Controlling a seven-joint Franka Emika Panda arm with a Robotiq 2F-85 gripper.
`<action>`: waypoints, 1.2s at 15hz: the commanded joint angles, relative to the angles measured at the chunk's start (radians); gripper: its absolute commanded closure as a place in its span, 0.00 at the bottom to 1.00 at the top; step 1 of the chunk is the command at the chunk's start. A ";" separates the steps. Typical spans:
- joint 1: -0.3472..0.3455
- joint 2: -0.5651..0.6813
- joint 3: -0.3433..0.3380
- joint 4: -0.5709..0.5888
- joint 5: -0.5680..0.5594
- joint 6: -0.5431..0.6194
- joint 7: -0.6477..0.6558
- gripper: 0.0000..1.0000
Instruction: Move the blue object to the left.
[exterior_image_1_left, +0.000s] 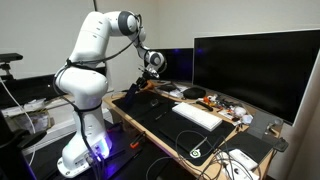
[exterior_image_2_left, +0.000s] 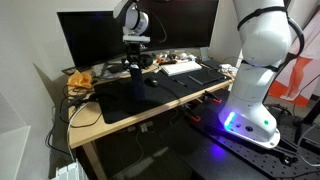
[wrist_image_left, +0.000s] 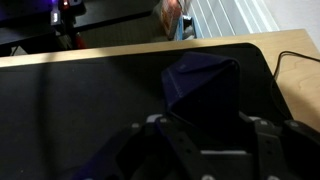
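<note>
With our gripper (wrist_image_left: 205, 128) pinching the blue object (wrist_image_left: 205, 85) near a corner of the black mat (wrist_image_left: 80, 100), we fear a shallow grip could let it slip.

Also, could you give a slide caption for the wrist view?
Gripper closed on the blue object over the black mat.

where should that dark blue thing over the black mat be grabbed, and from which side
Take the blue object across its two opposite side faces, by its upper end, coming in at a slant. It hangs tilted over the black mat with angled facets on top, so the upper sides look like the steadiest hold. The gripper holds it that way, jaws shut on it.
</note>
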 joint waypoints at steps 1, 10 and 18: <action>0.001 0.002 -0.001 0.005 0.000 -0.004 0.001 0.49; -0.024 0.037 0.011 0.063 0.008 -0.161 -0.076 0.74; -0.046 0.197 0.003 0.248 0.009 -0.378 -0.108 0.74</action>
